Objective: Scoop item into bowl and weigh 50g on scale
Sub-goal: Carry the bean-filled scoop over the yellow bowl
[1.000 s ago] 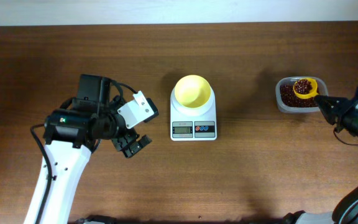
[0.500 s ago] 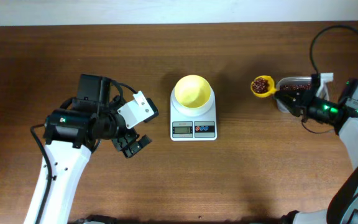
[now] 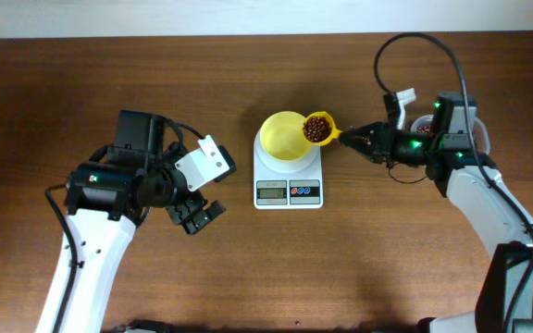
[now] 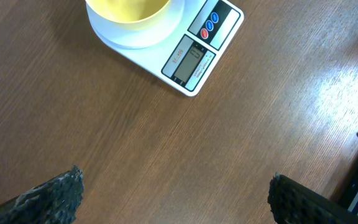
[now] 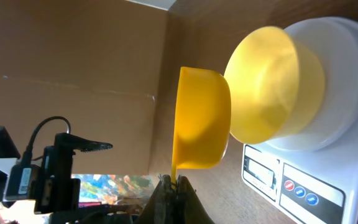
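Note:
The pale-yellow bowl [image 3: 286,136] stands on the white scale [image 3: 288,180] at the table's middle; its inside looks empty. Both show in the left wrist view, bowl [image 4: 128,9] and scale [image 4: 194,55], and in the right wrist view, bowl [image 5: 272,84] and scale [image 5: 328,155]. My right gripper [image 3: 359,140] is shut on the handle of the yellow scoop [image 3: 320,129], which is heaped with red-brown beans [image 3: 317,127] and sits at the bowl's right rim. The right wrist view shows the scoop's underside [image 5: 201,118] above my shut fingers [image 5: 174,185]. My left gripper [image 3: 195,216] is open and empty, left of the scale.
The clear container of beans [image 3: 421,123] is mostly hidden behind my right arm at the right. A black cable loops above that arm. The table's far edge runs along the top of the overhead view.
My right gripper has carried the full scoop leftward from the container to the bowl's right rim. The left arm has not moved.

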Controlling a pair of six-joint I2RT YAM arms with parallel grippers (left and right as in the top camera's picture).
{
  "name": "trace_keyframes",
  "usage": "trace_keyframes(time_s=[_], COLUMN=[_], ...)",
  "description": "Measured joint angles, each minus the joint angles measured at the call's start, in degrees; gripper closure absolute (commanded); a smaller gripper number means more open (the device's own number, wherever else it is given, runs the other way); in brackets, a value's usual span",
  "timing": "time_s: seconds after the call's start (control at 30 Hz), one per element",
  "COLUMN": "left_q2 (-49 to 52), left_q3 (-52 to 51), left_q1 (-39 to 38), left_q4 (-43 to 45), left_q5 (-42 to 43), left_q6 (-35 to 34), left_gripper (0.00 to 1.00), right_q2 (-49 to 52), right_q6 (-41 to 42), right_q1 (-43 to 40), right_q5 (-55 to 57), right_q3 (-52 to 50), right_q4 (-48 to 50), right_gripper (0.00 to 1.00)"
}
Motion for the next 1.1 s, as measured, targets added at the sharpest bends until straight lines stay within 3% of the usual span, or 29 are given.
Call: trace_keyframes(time_s=[0.27, 0.4, 0.7, 1.1], left_q2=[0.00, 0.00, 0.00, 0.00], left_q3=[0.00, 0.00, 0.00, 0.00], left_q1=[0.00, 0.00, 0.00, 0.00], left_q4=[0.00, 0.00, 0.00, 0.00], left_q5=[0.00, 0.00, 0.00, 0.00], left_q6=[0.00, 0.00, 0.00, 0.00], left_gripper=[0.01, 0.01, 0.01, 0.01], right_q2=[0.00, 0.00, 0.00, 0.00], right_q6=[-0.72, -5.42, -24.35, -25.68], right_q1=[3.32, 4.00, 6.82, 6.82], right_q5=[11.45, 12.70, 14.23, 18.12], right_q3=[0.00, -0.02, -0.02, -0.02], right_q4=[0.48, 3.96, 4.26, 4.26], right_gripper=[0.96, 0.96, 0.96, 0.96])
